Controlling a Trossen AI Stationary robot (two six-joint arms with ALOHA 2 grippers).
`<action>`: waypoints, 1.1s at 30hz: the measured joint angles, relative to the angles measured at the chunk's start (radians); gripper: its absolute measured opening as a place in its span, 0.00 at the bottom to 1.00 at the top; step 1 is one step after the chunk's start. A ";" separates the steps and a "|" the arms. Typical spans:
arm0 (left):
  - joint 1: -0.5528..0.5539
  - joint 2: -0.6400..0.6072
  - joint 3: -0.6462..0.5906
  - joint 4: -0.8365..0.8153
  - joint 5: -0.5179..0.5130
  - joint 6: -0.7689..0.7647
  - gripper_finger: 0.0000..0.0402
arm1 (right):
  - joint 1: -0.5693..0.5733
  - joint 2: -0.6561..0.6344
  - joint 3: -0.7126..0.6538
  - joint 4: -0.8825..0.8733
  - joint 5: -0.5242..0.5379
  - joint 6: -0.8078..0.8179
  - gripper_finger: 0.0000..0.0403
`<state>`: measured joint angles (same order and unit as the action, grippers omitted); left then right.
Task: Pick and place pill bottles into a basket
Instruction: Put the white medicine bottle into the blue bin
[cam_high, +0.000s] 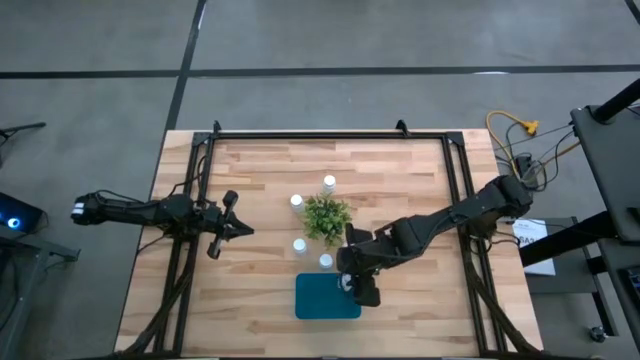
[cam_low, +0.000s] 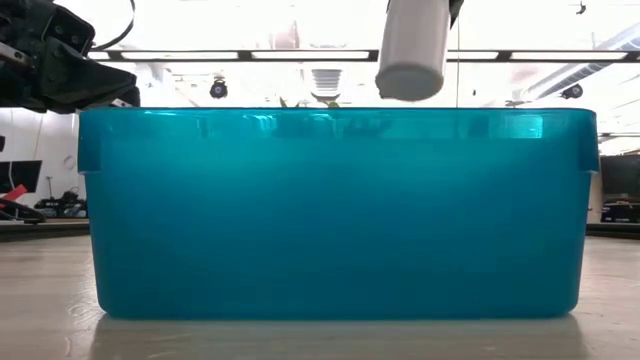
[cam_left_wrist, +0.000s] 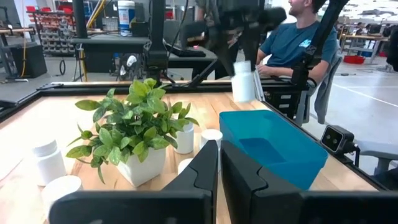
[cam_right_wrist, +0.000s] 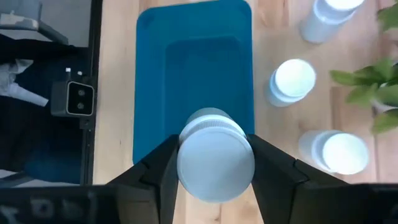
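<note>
Right pincer (cam_right_wrist: 214, 163) grips one pill bottle (cam_right_wrist: 216, 152) above the empty basket (cam_right_wrist: 152, 74); five bottles remain around the plant (cam_high: 326, 217). Left pincer (cam_high: 238, 229) closed, idle at nine o'clock.

Potted plant (cam_high: 326, 217) on wooden table (cam_high: 250, 290)

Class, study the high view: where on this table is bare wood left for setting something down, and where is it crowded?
Bare wood lies along the far edge of the table, beyond the plant, and at the near left corner beside the basket. It is crowded around the plant, ringed by pill bottles, and at the basket, where the right gripper holds a bottle.
</note>
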<state>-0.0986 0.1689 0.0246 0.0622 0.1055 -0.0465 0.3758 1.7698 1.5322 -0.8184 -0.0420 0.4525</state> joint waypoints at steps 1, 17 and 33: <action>0.000 0.001 0.000 0.001 0.000 0.000 0.00 | 0.001 0.010 0.000 0.002 -0.004 0.004 0.36; 0.000 0.001 0.000 -0.001 0.000 0.000 0.00 | 0.004 0.143 0.001 0.013 -0.037 -0.007 0.36; 0.000 0.004 0.000 -0.003 0.000 0.001 0.00 | 0.006 0.214 -0.001 0.015 0.001 -0.004 0.36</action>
<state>-0.0982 0.1726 0.0246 0.0595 0.1056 -0.0460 0.3820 1.9835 1.5314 -0.8034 -0.0414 0.4485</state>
